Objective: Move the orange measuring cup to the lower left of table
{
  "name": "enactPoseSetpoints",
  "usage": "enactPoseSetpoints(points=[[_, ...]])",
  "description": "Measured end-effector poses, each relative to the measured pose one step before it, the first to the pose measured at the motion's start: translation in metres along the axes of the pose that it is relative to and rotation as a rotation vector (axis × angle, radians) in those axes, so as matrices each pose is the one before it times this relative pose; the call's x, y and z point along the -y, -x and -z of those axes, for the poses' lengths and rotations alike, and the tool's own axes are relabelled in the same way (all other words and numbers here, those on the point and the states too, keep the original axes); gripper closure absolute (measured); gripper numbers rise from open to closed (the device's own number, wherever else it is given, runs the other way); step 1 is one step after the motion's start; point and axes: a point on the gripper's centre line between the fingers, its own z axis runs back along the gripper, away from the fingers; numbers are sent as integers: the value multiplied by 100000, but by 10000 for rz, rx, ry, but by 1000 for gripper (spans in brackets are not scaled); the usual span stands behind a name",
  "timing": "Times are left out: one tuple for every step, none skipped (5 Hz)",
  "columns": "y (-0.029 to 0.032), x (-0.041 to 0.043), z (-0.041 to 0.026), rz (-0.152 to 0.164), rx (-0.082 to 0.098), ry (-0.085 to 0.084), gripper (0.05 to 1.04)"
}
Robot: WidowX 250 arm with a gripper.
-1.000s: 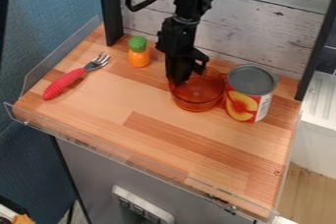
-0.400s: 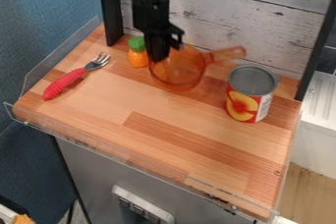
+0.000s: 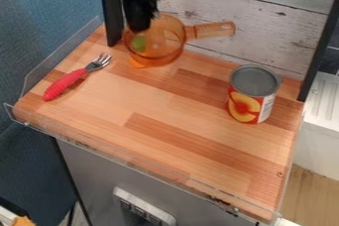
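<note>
Status: we judge the grasp and the lift complete. The hand (image 3: 140,28) is clamped on the left rim of the orange measuring cup (image 3: 157,46), which hangs over the far left part of the desk (image 3: 165,111), its handle pointing right. We estimate the task at about halfway.

Remaining steps: we bring the cup toward the near left corner, lower it until its base rests on the desk, then release the rim. Caution: the red-handled fork (image 3: 65,84) lies along the left edge, close to the target corner; we advise routing and placing the cup clear of it. The food can (image 3: 254,94) stands near the right edge, well apart from this route.

Visibility limits: the arm is cut off at the top edge. The black fingers merge into one dark shape, so we cannot make out their exact seating on the rim. The cup covers most of a small green-topped item (image 3: 138,44), whose green part shows through the clear wall. We cannot confirm whether the two touch, nor how high the cup hangs.
</note>
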Motion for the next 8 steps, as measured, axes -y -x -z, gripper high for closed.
enactPoseSetpoints(points=[[-2040,-592,-589,1820,203,578,1007],[-3150,1074,199,987,279,604,1009],[-2635,1250,1138,192,271,426,1009],[-1642,1116,1518,51,642,421,1009],[-189,-416,1422,320,281,-148,1009],[-222,-792,1169,369,240,-14,1009],[47,-1023,1921,387,418,-170,1009],[238,-869,1098,307,293,-150,1009]])
